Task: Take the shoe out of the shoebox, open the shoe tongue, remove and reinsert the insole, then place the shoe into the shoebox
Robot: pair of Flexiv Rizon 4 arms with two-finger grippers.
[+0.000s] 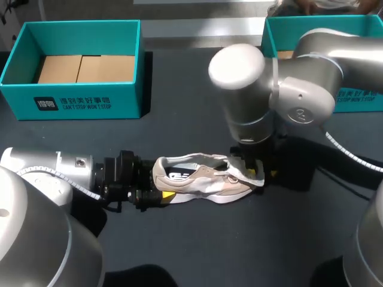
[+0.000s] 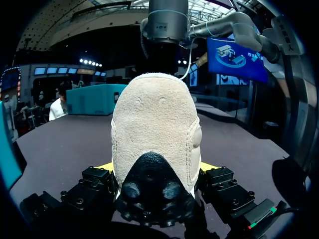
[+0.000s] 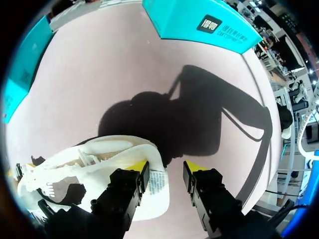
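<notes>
On your left, the open teal shoebox [image 1: 84,101] stands at the far side of the table [image 1: 179,251], well apart from the work. Your left gripper [image 1: 157,194] lies low over the table and is closed on the heel of the shoe [image 1: 203,179], with a yellow tip pressed to each side of the heel cup. That is a good place to hold. The heel looks like the stiffest part of a light, soft shoe, so it should steady the shoe without crushing it.

The shoe rests on its sole mid-table, toe pointing right and opening upward.

At the toe end, your right gripper [image 3: 167,169] hangs above the shoe with its fingers parted to a narrow gap. The tongue [image 3: 158,181] lies in that gap, against one finger at most, though contact is hard to judge from here. The tongue looks thin and floppy, so pinch it near its free edge and pull gently. The insole is likely to bend easily too.

The second shoebox [image 1: 359,98] sits at the far right.
</notes>
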